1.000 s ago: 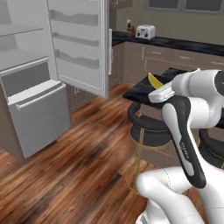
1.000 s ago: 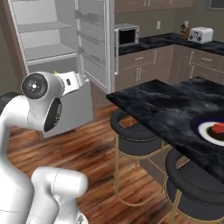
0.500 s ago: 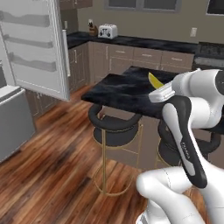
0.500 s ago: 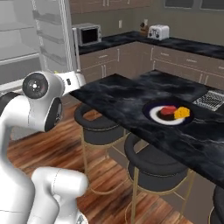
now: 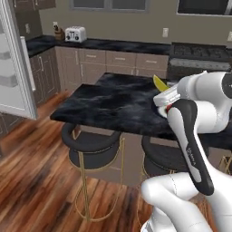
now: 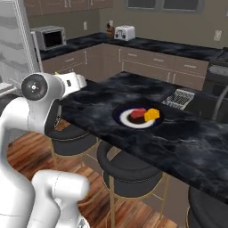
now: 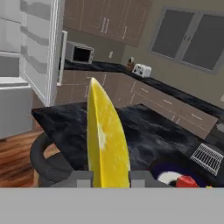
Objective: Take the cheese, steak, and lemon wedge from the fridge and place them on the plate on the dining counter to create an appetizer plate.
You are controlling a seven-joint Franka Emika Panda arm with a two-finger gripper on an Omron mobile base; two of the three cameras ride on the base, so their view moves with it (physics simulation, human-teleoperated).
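Observation:
My gripper [image 7: 109, 178] is shut on the lemon wedge [image 7: 105, 140], a pale yellow crescent that stands upright between the fingertips [image 7: 83, 177]. In the left base view the lemon wedge [image 5: 158, 84] pokes up above the gripper [image 5: 165, 97], over the far edge of the dining counter [image 5: 113, 97]. The plate [image 6: 119, 116] lies on the dining counter [image 6: 187, 138] with the red steak [image 6: 138, 113] and the orange cheese [image 6: 152, 114] on it. From the hand, the plate [image 7: 159, 168] and steak [image 7: 187, 180] sit low at the right. The fridge [image 7: 30, 43] stands open at the left.
A wire rack [image 6: 179, 98] rests on the counter beyond the plate. Round dark stools [image 5: 93, 142] with gold legs stand under the near edge. The fridge door [image 5: 13, 68] hangs open at left. A toaster [image 6: 124, 32] and microwave [image 6: 50, 38] sit on the back counter.
The whole picture has swung from the fridge to the dining counter, so the base has moved. The lemon wedge stays held in the shut gripper. The plate has come into view.

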